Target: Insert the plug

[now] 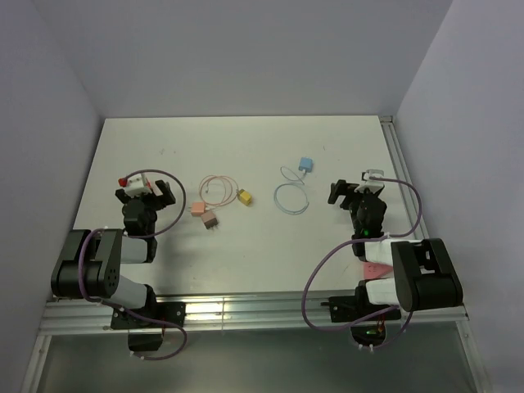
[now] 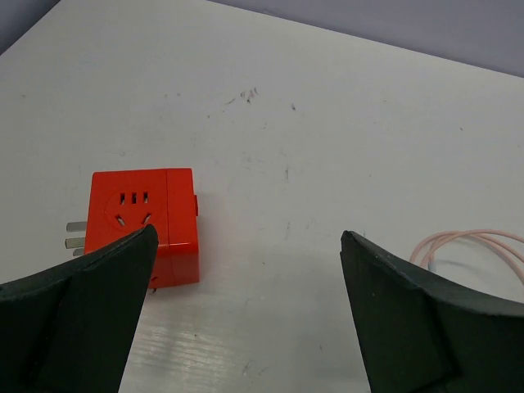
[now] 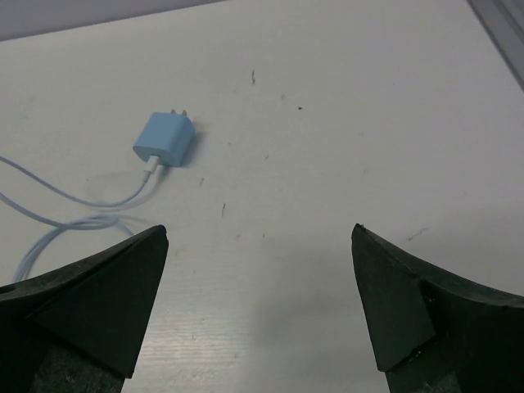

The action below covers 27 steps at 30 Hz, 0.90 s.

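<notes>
A red socket cube [image 2: 146,229] with metal prongs on its left side lies on the white table, just ahead of my left gripper's left finger [image 2: 82,311]; it also shows in the top view [image 1: 123,179]. My left gripper [image 2: 247,233] [image 1: 146,189] is open and empty. A blue charger plug [image 3: 164,139] [image 1: 305,164] with a pale blue cable [image 3: 74,213] lies ahead and to the left of my right gripper [image 3: 259,230] [image 1: 356,187], which is open and empty.
A pink cable [image 1: 214,188] with a yellow plug [image 1: 244,196] and a pink plug [image 1: 209,219] lies between the arms; the cable also shows in the left wrist view [image 2: 475,246]. The blue cable's loop [image 1: 291,197] lies mid-table. A metal rail [image 1: 401,180] lines the right edge.
</notes>
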{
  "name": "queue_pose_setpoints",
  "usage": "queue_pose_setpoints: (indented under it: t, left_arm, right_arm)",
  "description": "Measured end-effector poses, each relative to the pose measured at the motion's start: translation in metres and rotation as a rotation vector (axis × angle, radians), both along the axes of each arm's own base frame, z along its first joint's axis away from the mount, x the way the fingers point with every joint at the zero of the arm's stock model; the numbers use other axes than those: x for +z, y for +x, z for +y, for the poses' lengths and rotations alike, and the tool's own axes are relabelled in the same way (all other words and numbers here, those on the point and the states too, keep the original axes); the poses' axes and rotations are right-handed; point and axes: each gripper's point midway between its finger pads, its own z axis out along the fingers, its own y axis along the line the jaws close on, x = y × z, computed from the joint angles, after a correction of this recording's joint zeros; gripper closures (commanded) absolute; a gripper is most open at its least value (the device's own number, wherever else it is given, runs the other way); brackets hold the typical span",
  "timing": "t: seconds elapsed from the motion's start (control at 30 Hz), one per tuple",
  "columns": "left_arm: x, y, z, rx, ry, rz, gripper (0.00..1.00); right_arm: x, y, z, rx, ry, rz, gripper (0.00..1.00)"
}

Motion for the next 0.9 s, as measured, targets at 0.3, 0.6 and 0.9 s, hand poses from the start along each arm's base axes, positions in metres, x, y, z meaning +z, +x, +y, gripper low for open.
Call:
queue_pose_setpoints:
  t: [0.3, 0.6, 0.9]
  left_arm:
    - [0.013, 0.006, -0.001, 0.01, 0.043, 0.02, 0.0]
    - [0.129, 0.0, -0.056, -0.041, -0.074, -0.169, 0.01]
    - [0.175, 0.011, -0.062, 0.096, -0.489, -0.005, 0.0]
  right_arm:
    - [0.011, 0.003, -0.006, -0.013, -0.051, -0.044, 0.0]
    - [0.023, -0.003, -0.025, -0.196, -0.056, -0.095, 0.0]
    - [0.1, -0.004, -0.017, -0.337, 0.064, -0.09, 0.0]
